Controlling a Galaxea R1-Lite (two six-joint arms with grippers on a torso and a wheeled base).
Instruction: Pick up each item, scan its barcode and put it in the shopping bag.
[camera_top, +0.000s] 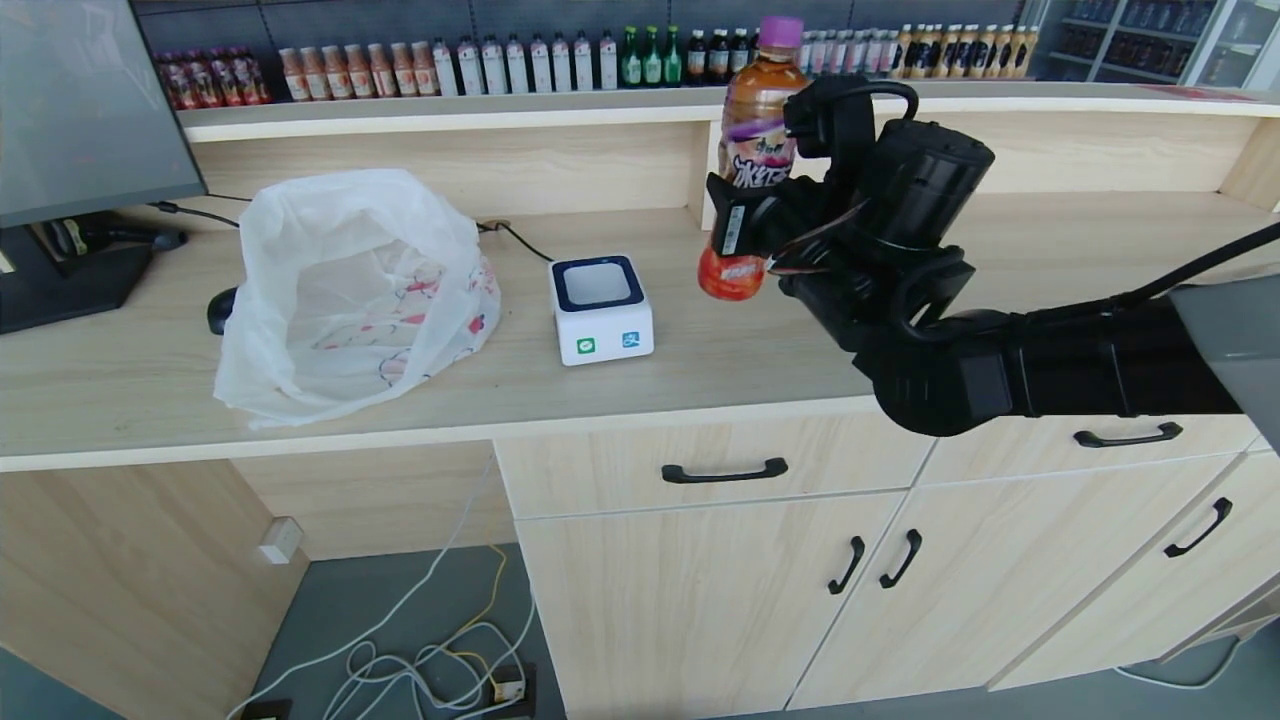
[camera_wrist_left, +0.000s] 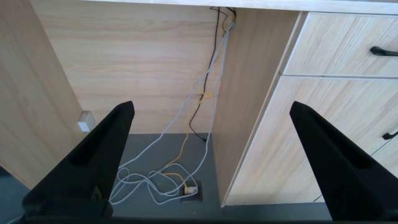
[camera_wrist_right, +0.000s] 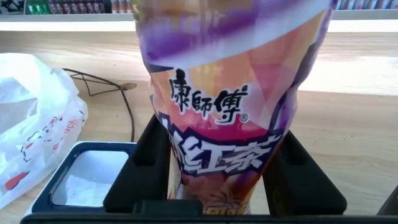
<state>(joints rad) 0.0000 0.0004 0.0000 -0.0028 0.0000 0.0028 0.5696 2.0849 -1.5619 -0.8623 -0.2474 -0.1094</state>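
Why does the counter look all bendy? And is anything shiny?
Head view: the wide lens curves the straight front edge of the counter; the top window of the scanner glares white. Right wrist view: the bottle, held by the right gripper, looms close to the lens.

Glossy plastic bottle (camera_top: 752, 130), thin crinkled translucent plastic shopping bag (camera_top: 350, 290), matt pale wood-grain counter (camera_top: 700, 360).

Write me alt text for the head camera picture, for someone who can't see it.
The right gripper holds a bottle roughly upright over a wooden counter, just right of a small white scanner. An open white plastic bag sits on the counter left of the scanner.
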